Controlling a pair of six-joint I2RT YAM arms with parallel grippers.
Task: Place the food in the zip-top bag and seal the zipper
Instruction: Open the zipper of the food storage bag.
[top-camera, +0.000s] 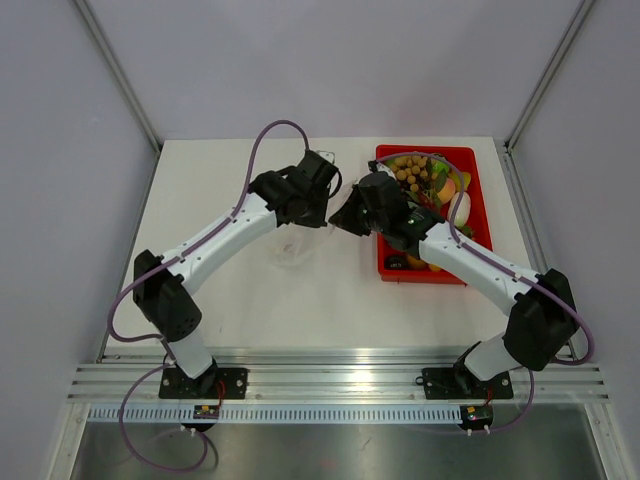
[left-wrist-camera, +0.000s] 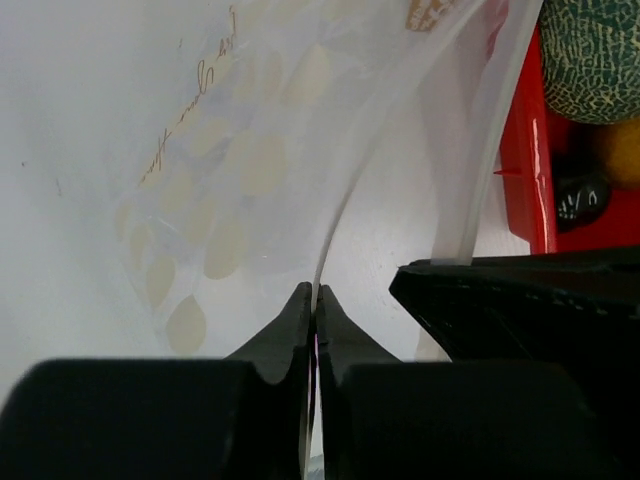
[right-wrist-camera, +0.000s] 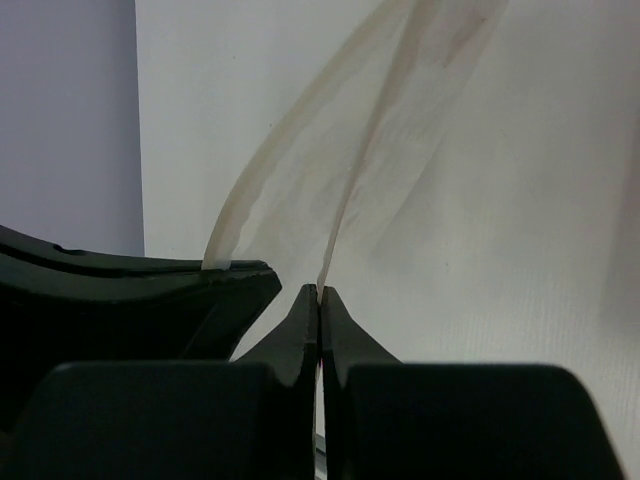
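Observation:
The zip-top bag (top-camera: 293, 248) is a clear pouch hanging between my two grippers at the table's middle. My left gripper (top-camera: 328, 200) is shut on one wall of its mouth; the thin edge runs up from the closed jaws (left-wrist-camera: 313, 298), and pale leaf prints show on the film (left-wrist-camera: 240, 150). My right gripper (top-camera: 345, 215) is shut on the other wall (right-wrist-camera: 320, 293), tip to tip with the left. A pale zipper strip (right-wrist-camera: 262, 170) curves up beside it. The food (top-camera: 425, 180) lies in the red tray, apart from the bag; a netted green melon (left-wrist-camera: 595, 55) shows there.
The red tray (top-camera: 470, 155) sits right of the grippers, close to the right arm's forearm. Its wall (left-wrist-camera: 520, 150) shows just past the bag. Grey walls and metal posts close in the table on three sides. The arm bases stand at the near edge.

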